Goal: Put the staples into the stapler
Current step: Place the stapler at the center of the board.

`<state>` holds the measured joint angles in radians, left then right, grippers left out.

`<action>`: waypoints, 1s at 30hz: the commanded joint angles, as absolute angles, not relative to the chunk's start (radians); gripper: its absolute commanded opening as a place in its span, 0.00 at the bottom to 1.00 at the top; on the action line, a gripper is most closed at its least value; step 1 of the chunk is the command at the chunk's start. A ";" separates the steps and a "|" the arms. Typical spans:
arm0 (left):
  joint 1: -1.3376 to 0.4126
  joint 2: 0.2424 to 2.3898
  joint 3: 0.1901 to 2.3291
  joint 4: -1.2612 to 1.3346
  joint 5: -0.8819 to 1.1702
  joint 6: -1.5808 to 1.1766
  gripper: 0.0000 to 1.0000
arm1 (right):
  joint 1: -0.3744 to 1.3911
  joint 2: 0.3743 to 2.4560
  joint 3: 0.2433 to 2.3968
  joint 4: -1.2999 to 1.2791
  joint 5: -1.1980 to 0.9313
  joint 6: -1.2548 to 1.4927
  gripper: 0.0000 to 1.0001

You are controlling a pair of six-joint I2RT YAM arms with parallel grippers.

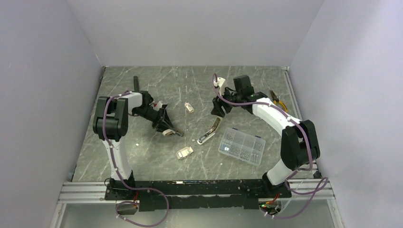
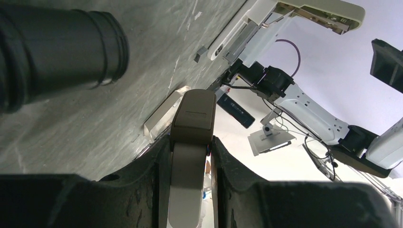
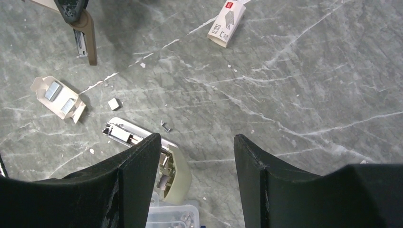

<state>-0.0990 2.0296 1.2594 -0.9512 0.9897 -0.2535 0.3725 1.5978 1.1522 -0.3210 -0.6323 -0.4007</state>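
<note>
Grey-green marbled stone made up the bench, with both arms reaching in over it. Next in size was a clear box of metal bits, near the right arm.

The stapler lay hinged open at mid-bench, its olive arm raised off the silver-white channel. It sat just on the near side of the right claw. In the right wrist view, that claw hung above the bench with its jaws apart and nothing between them. The stapler showed partly under its left finger, beside the gap rather than in it.

The left claw was farther left, well apart from the stapler, and clamped on a tan tool. I could not tell what the tool was.

An open staple box held two strips, and a shut box lay farther off. A loose staple bit lay just beside the channel.

The staples did not look loaded. The next step was probably to fetch a strip from the open box. It would go best gripped lightly across the long sides and carried level. It should then go into the channel legs down, with the stapler's base steadied against sliding on the smooth stone.
</note>
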 commanded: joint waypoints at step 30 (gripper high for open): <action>-0.078 2.047 1.375 -1.055 0.925 -0.139 0.65 | 0.370 1.601 1.177 -0.297 -0.639 -0.421 0.61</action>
